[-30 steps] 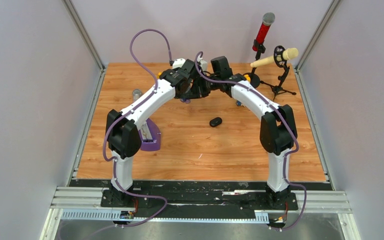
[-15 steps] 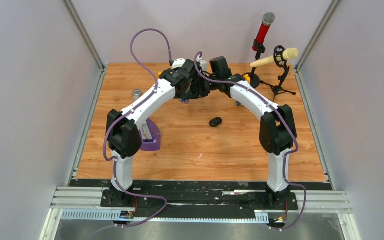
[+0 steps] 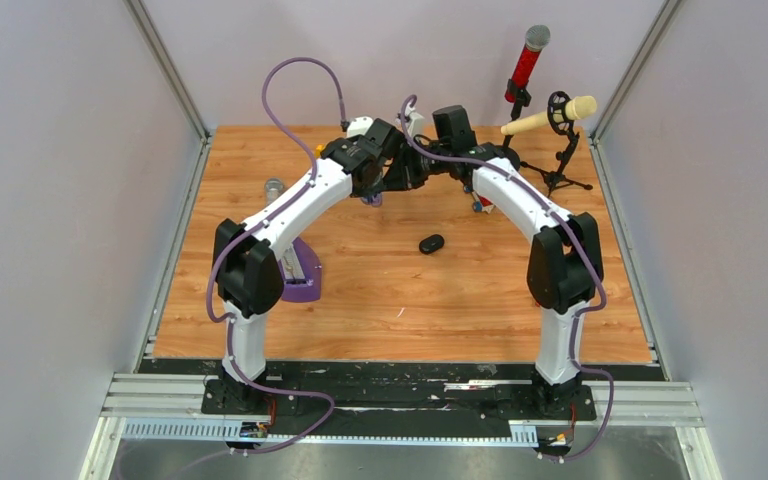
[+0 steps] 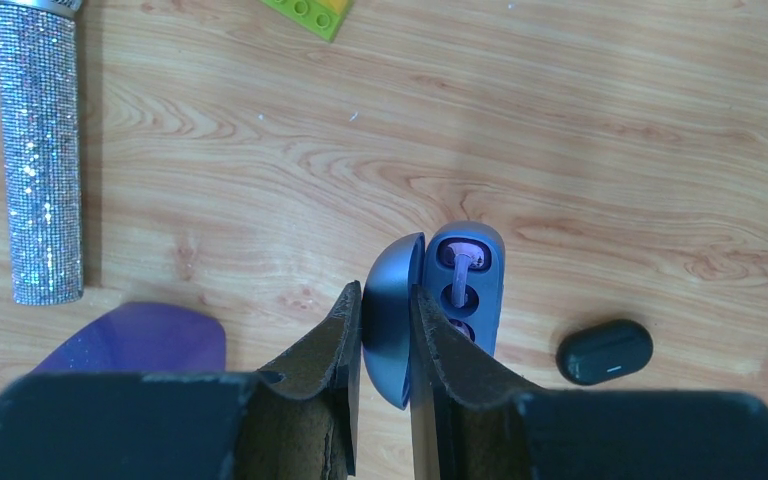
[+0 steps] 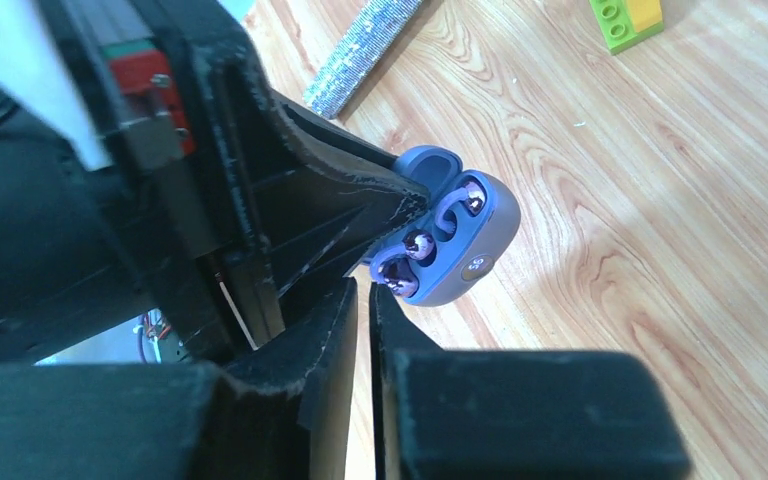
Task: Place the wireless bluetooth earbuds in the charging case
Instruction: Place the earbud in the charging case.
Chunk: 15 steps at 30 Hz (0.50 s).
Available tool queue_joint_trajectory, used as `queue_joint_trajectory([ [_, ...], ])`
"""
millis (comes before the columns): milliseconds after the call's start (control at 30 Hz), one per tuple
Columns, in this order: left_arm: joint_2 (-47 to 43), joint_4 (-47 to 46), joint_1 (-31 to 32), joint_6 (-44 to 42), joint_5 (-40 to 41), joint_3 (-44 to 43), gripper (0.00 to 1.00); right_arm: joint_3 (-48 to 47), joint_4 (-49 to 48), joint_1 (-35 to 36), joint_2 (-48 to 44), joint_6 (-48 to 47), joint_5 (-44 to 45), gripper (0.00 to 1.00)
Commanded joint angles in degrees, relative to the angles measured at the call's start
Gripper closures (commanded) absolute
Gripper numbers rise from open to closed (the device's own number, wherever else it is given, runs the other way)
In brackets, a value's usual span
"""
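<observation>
The blue charging case (image 4: 470, 290) hangs open above the wood. My left gripper (image 4: 386, 298) is shut on its lid (image 4: 392, 300). Purple earbuds (image 5: 419, 243) sit in the case's wells, and one stem (image 4: 463, 262) shows in the left wrist view. My right gripper (image 5: 362, 292) hovers just beside the case (image 5: 480, 245), fingertips close to its lower edge. Its jaws are pressed to a thin slit with nothing between them. In the top view both grippers meet at the back middle, the left gripper (image 3: 372, 195) with the right gripper (image 3: 407, 177) next to it.
A shut black case (image 3: 431, 243) lies mid-table, also in the left wrist view as the black case (image 4: 605, 351). A glittery microphone (image 4: 38, 150), a green-yellow brick (image 5: 625, 20) and a purple stand (image 3: 300, 275) are around. Two microphones on stands (image 3: 550, 115) occupy the back right.
The right arm has shifted a little right and back, its wrist turned. The left arm holds still with the case lid.
</observation>
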<state>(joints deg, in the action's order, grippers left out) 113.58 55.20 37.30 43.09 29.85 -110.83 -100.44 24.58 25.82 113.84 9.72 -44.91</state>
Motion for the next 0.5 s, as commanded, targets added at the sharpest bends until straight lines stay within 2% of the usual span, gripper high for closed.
queue_joint_trajectory([
  [0, -0.24, -2.29, 0.57, -0.28, 0.02, -2.15, 1.00, 0.20, -0.88, -1.20, -4.58, -1.63, -3.61, 0.92],
  [100, -0.20, -3.23, 0.66, -1.73, -0.91, -2.24, 1.00, -0.11, -0.90, -1.47, -3.44, 0.27, -1.83, 1.00],
  [300, -1.14, -6.77, 1.21, -6.22, -6.41, -1.26, 1.00, -2.11, -0.27, -2.44, 0.65, 6.96, -2.42, 1.00],
  [467, -1.94, -9.01, 2.25, -8.94, -8.78, -0.24, 1.00, -2.48, 0.26, -2.62, 1.77, 10.98, -6.25, 1.00],
])
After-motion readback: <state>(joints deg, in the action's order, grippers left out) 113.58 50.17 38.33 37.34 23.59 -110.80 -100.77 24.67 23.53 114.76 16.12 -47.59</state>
